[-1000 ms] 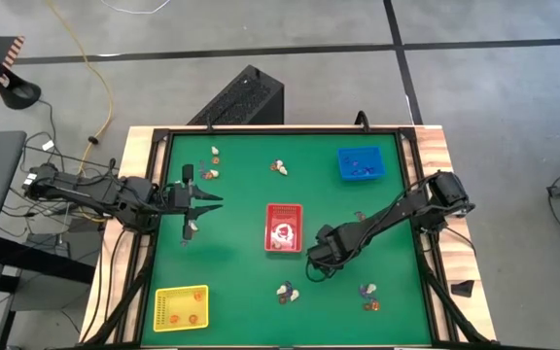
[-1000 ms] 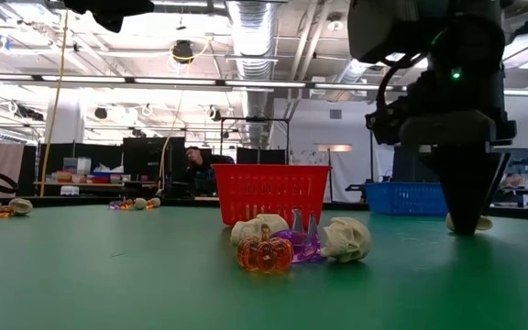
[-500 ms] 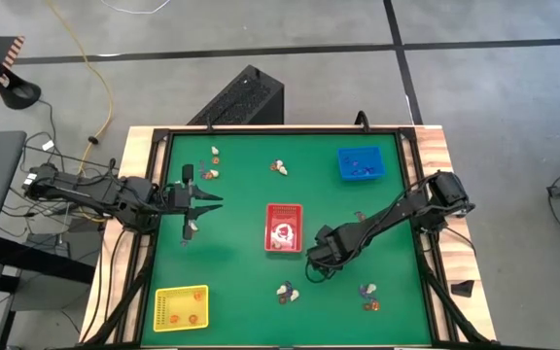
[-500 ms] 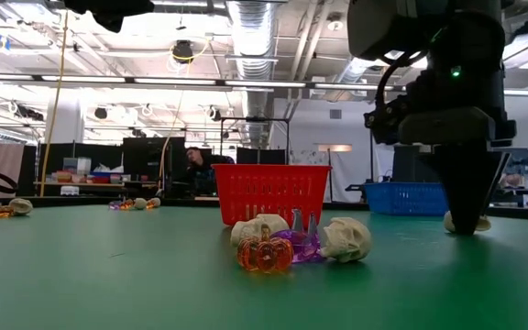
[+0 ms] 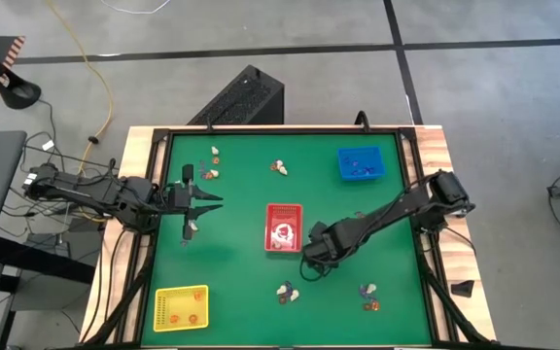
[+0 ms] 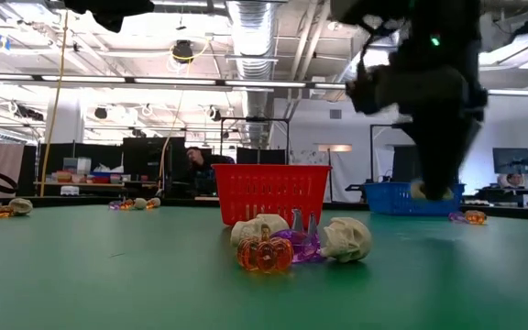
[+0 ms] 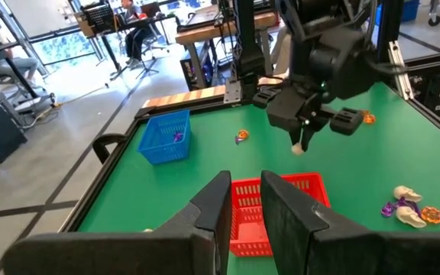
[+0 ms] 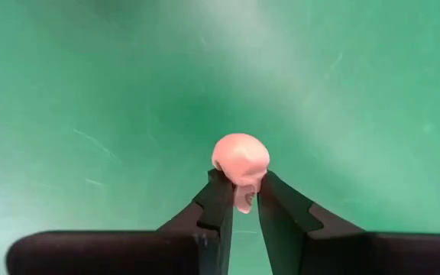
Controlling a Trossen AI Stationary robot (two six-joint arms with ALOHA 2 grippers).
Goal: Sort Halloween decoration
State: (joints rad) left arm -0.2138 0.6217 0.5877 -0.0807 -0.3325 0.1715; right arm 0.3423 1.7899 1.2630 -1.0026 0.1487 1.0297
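My right gripper (image 8: 241,187) is shut on a small cream skull (image 8: 241,159) and hangs a little above the green table, just right of the red tray (image 5: 283,228). The low view shows this skull (image 6: 422,190) at the fingertips. Loose trinkets lie in small clusters: cream skulls, an orange pumpkin and purple pieces near the front (image 6: 296,243), others front right (image 5: 368,297) and at the far side (image 5: 280,168). My left gripper (image 7: 244,206) waits by the table's left edge, its fingers a narrow gap apart with nothing between them. My right gripper pinches the skull's narrow lower end (image 8: 243,195) between its two fingertips (image 8: 221,200). The rounded crown sticks out past the tips. The fingers point down from above. The skull is lifted clear of the table.
A blue tray (image 5: 360,163) with a few pieces stands at the far right, and a yellow tray (image 5: 181,307) with orange pieces at the near left. More trinkets lie far left (image 5: 212,173). A raised black frame (image 5: 154,243) edges the table.
My right gripper has risen from the table and shifted a little toward the red tray. The cream skull, which lay on the table at its fingertips, has gone up with it and now hangs clear.
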